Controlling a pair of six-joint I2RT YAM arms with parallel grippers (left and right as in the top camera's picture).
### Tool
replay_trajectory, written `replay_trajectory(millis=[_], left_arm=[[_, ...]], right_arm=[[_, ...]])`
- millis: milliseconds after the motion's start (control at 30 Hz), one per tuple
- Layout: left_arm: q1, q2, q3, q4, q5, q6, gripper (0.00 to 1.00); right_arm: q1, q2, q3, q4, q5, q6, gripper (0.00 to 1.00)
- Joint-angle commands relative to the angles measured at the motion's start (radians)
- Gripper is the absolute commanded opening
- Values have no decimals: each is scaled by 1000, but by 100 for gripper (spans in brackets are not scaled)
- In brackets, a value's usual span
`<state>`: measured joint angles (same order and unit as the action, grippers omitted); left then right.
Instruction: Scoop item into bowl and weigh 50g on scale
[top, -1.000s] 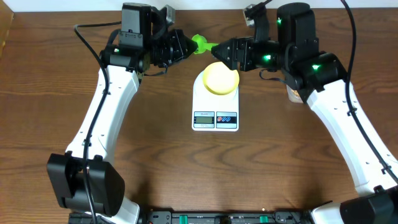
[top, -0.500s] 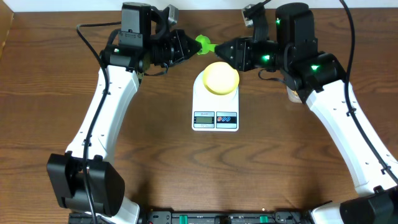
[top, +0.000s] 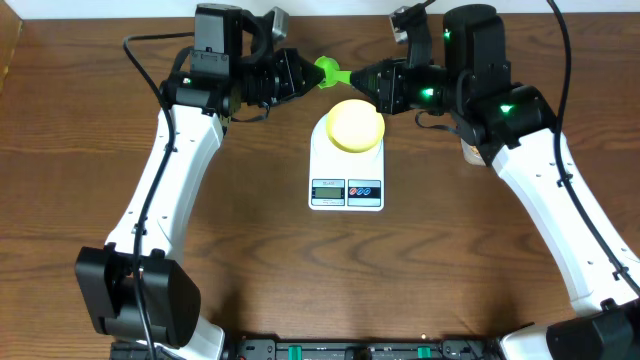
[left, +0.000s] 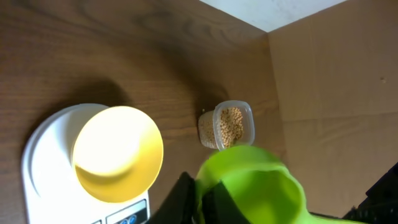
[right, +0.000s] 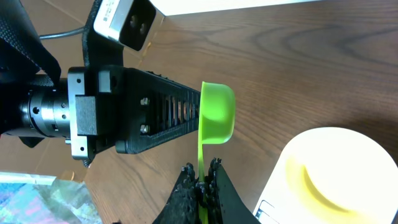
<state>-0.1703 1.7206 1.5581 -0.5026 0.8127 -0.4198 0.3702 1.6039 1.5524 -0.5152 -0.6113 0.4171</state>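
The table (top: 250, 270) leaves me plenty of bare wood in front of the scale and out to both sides. Everything busy sits close to the far edge, where both arms crowd in. The scale (top: 346, 175) lies mid-table with the bowl (top: 355, 125) on its platform.

Just behind the bowl, my left gripper (top: 302, 76) and right gripper (top: 353, 78) face each other, with the green scoop (top: 324, 69) in the air between them. The right wrist camera shows the right gripper clenched on the scoop's thin handle. The cup points at the left gripper's fingers (right: 174, 118), which reach its rim. I cannot tell whether they are gripping the cup or only touching it. The left wrist camera cuts them off at its bottom edge, half hidden behind the cup.

Only that camera shows the tub (left: 227, 124) clearly, standing on the wood beyond the scale, with the beans (left: 232, 123) inside it. Overhead, the right arm covers nearly all of the tub. The scale's display is too small for me to read.
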Motion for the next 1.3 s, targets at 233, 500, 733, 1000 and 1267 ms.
replay_trajectory(millis=[233,500,733,1000,1267], left_arm=[[0,-12,2,2,13,195,45],[-54,-101,2,-253,-175,460,52],[-215,-105,2,-496,-229,614,52],[-321,-44,-12,-550,-328,621,53],[-374,116,-18,-520,-328,622,53]], right_arm=[[3,5,6,-46,196,24,1],[-36,5,9,-114,531,4,1],[-100,5,16,-214,675,5,1],[-175,5,17,-298,721,5,1],[-239,5,17,-390,740,-15,1]])
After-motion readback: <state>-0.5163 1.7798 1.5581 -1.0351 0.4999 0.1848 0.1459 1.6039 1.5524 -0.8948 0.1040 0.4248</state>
